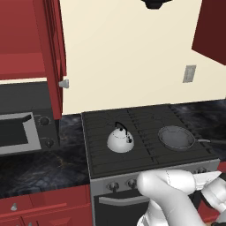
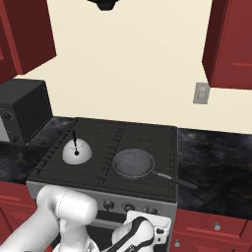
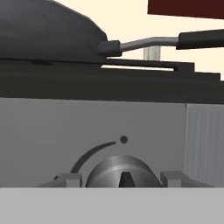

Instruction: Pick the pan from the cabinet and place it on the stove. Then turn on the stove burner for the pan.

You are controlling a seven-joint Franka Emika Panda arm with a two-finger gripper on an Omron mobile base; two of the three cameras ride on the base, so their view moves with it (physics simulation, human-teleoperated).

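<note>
The dark grey pan [image 1: 176, 137] [image 2: 133, 164] sits on the front right burner of the black stove [image 1: 101, 163] [image 2: 54, 173], its long handle pointing right. In the hand view the pan [image 3: 48, 30] is above the stove's grey steel front, and its handle [image 3: 201, 39] runs off to the right. My gripper [image 3: 122, 179] is low at that front panel, its two fingertips [image 3: 70, 178] open on either side of a round silver knob [image 3: 122, 168] below the pan. The red cabinet [image 1: 22, 39] at the upper left has its door [image 1: 53, 57] swung open.
A white domed kettle [image 1: 120, 140] [image 2: 78, 152] stands on the front left burner. A microwave [image 1: 17, 130] [image 2: 19, 113] sits on the dark counter left of the stove. More knobs [image 1: 114, 186] line the stove front. Red drawers [image 2: 216, 229] are below the counter.
</note>
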